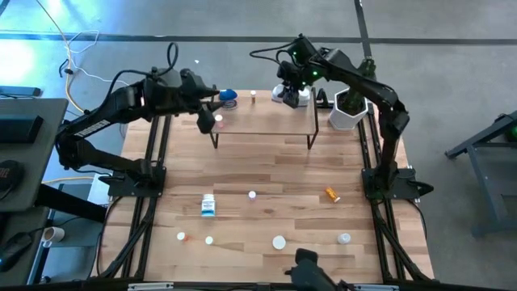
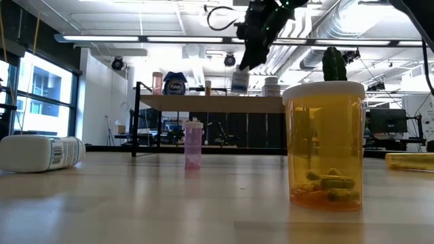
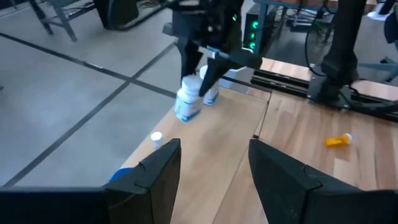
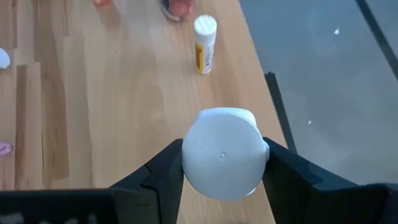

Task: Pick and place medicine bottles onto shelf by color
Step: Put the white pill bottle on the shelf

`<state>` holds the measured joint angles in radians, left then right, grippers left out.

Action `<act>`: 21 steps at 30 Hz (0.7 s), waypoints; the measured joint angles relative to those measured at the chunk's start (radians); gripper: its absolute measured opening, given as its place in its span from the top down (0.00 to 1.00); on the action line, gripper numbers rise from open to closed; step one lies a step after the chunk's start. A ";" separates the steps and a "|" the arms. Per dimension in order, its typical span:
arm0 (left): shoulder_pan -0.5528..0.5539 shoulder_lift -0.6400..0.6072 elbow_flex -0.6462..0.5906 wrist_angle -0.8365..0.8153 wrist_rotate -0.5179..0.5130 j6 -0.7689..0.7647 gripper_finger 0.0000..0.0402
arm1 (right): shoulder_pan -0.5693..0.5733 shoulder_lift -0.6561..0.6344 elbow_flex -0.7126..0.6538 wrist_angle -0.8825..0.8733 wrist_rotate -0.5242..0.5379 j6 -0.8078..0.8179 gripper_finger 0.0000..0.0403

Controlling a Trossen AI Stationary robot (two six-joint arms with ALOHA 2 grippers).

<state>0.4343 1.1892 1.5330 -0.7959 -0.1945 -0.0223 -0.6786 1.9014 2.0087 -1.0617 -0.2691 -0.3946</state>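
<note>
Taking the shelf [image 1: 262,133] as my landmark, the nearest part of the tabletop [image 1: 266,170], well short of it, holds most of what is left. I count about 7 loose medicine bottles: a row of 4 small ones closest to me, including a white cap [image 1: 279,242] and a tiny orange one [image 1: 181,237], then a blue-labelled white bottle [image 1: 208,205], a small pale vial [image 1: 252,195] and an orange bottle [image 1: 332,194] on its side.

On the shelf itself I make out a blue-lidded jar [image 1: 229,98] toward its left end, a slim vial [image 1: 253,98] near the middle, and another white bottle [image 3: 211,94] toward its right end.

Above that right end hangs the right end effector [image 4: 224,177], clamped around a white bottle [image 4: 224,152], apparently about to set it by the other white one. The left end effector [image 3: 214,171] hovers over the shelf's left end with fingers apart, holding nothing.

By my reckoning, well under half the job is done.
</note>
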 joint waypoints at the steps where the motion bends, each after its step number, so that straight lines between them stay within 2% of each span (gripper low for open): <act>1: 0.005 0.000 0.000 0.000 0.000 0.000 0.56 | 0.000 0.007 0.000 -0.001 0.000 0.000 0.59; 21: 0.051 0.000 0.000 -0.016 0.001 0.000 0.56 | 0.001 0.049 -0.001 -0.056 0.034 -0.056 0.58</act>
<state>0.4854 1.1892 1.5330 -0.8118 -0.1934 -0.0222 -0.6777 1.9507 2.0079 -1.1177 -0.2351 -0.4511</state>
